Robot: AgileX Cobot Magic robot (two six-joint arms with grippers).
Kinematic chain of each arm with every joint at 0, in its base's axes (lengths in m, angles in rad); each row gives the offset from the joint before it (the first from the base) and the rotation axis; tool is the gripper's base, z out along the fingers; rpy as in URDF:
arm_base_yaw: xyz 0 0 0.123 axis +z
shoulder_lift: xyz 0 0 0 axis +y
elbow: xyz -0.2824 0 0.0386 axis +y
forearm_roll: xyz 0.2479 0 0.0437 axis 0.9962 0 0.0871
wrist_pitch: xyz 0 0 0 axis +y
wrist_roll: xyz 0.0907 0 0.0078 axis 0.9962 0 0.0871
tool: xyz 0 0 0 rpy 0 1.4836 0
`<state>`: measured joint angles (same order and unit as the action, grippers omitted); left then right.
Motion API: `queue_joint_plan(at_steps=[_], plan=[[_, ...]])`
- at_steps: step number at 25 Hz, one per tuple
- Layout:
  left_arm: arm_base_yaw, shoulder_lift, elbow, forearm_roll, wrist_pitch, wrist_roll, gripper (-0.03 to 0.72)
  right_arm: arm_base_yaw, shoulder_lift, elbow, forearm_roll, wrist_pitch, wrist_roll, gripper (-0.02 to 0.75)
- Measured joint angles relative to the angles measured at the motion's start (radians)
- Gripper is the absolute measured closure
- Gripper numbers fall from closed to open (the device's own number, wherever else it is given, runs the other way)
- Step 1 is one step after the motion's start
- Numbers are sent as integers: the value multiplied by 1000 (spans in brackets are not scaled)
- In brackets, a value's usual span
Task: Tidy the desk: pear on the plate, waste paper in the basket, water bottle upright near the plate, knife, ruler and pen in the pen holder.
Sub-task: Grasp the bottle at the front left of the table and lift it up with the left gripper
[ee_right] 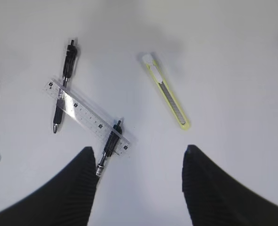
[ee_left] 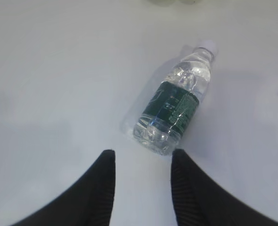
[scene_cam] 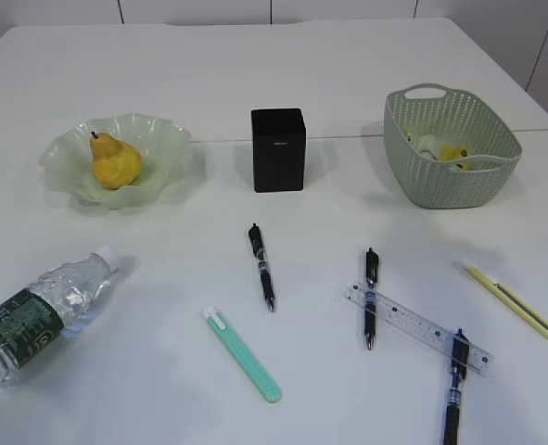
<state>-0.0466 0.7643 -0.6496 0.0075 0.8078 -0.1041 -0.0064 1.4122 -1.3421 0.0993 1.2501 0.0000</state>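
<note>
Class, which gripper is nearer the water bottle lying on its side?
Left. The left gripper hangs open just beyond the base of the water bottle; the right gripper hangs open above the ruler, bottle out of view.

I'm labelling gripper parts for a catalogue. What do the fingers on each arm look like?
Both pairs look alike. The left gripper has two matte black fingers, broad at the base, tapering to rounded tips, with fine ribbing on the inner faces. The right gripper has the same black ribbed fingers. No cables, markings or arm links are visible.
</note>
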Motion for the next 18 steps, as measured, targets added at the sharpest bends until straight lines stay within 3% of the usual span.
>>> queue_joint_plan(at_steps=[18], plan=[[0, 0, -2, -36, -33, 0, 413, 0, -200, 162, 0, -2, 0, 279]])
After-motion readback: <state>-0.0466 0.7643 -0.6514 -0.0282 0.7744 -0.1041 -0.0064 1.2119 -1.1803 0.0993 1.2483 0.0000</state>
